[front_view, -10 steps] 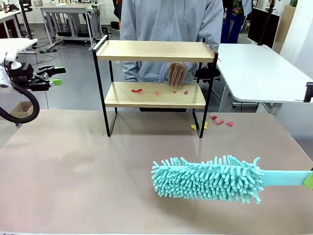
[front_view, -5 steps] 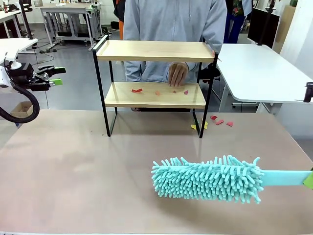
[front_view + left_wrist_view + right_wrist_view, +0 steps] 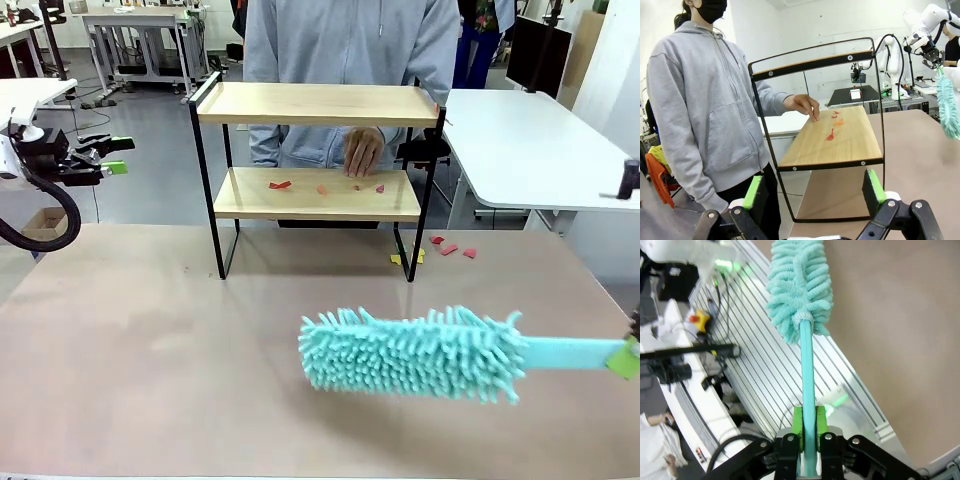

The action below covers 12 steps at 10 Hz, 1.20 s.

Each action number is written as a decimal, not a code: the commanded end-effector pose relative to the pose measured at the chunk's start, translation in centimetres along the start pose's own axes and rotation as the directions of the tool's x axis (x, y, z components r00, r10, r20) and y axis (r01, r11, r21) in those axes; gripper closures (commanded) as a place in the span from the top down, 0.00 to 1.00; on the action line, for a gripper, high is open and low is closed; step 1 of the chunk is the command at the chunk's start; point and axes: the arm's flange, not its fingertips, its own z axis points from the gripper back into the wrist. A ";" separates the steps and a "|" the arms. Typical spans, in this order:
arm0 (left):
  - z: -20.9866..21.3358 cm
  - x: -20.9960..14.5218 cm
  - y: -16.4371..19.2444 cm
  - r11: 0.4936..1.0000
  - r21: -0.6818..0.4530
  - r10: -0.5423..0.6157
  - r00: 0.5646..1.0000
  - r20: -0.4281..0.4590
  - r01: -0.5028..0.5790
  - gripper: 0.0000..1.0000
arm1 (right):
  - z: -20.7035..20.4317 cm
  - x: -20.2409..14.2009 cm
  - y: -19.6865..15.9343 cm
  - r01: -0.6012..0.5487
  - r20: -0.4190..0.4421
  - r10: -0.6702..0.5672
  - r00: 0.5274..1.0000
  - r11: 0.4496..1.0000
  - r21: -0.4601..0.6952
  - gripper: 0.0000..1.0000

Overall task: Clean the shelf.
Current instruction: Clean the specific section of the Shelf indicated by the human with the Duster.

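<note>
Right gripper (image 3: 809, 421) clamps one fluffy teal duster (image 3: 410, 355); left gripper (image 3: 814, 190) gapes empty. Shelf (image 3: 320, 104): two wooden boards, perhaps four red scraps (image 3: 280, 185).

Bright, even light; soft shadows.

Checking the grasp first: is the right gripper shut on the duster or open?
Shut: the right gripper clamps the duster handle between its green pads.

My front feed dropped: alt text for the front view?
A teal duster, held by its handle from the right edge, is over the table before the shelf. Red scraps lie on its lower board, where a person's hand rests.
</note>
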 end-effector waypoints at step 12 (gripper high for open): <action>0.0 0.2 -0.2 1.000 -0.008 0.000 1.000 -0.007 0.000 1.00 | -4.0 11.4 10.6 0.294 0.445 -0.225 0.867 0.951 -0.091 0.13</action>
